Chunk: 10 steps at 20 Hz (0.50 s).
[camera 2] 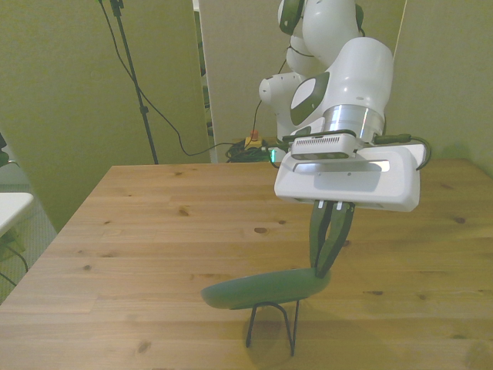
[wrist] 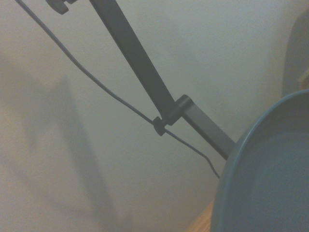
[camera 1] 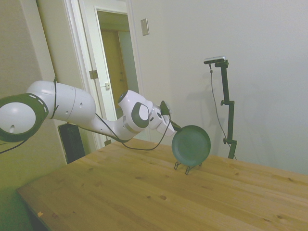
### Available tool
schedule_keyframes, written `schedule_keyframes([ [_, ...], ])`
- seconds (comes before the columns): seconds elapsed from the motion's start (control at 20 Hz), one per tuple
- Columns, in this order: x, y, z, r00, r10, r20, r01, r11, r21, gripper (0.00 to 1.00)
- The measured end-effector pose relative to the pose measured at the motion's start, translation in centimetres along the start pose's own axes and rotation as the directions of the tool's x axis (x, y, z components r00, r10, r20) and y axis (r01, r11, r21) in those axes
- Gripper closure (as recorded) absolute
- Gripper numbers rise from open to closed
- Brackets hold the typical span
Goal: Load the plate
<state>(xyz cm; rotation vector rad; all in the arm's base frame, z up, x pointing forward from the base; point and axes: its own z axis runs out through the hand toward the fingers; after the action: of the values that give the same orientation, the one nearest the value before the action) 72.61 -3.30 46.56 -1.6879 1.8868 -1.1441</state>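
The dark green round plate (camera 1: 191, 145) stands nearly on edge in the thin black wire stand (camera 1: 187, 167) on the wooden table (camera 1: 144, 192). In the front view the plate (camera 2: 266, 288) shows edge-on above the wire stand (camera 2: 272, 325), near the table's front edge. My gripper (camera 2: 325, 266) comes down from the white hand and is shut on the plate's rim at the front view's right end. In the side view the gripper (camera 1: 176, 128) holds the plate's upper left rim. The wrist view shows part of the plate (wrist: 270, 179) close by.
The wooden table (camera 2: 154, 223) stretches wide around the stand. A doorway (camera 1: 113, 72) and a dark box (camera 1: 72, 142) lie behind the arm in the side view. Cables and a tripod (camera 2: 135, 77) stand beyond the table's far edge.
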Motion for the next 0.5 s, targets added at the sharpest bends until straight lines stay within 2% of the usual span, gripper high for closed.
schedule_keyframes([
  [0.5,0.45,-0.38,0.01,0.999,0.001,-0.036,-0.003,0.999,-0.043,0.00],
])
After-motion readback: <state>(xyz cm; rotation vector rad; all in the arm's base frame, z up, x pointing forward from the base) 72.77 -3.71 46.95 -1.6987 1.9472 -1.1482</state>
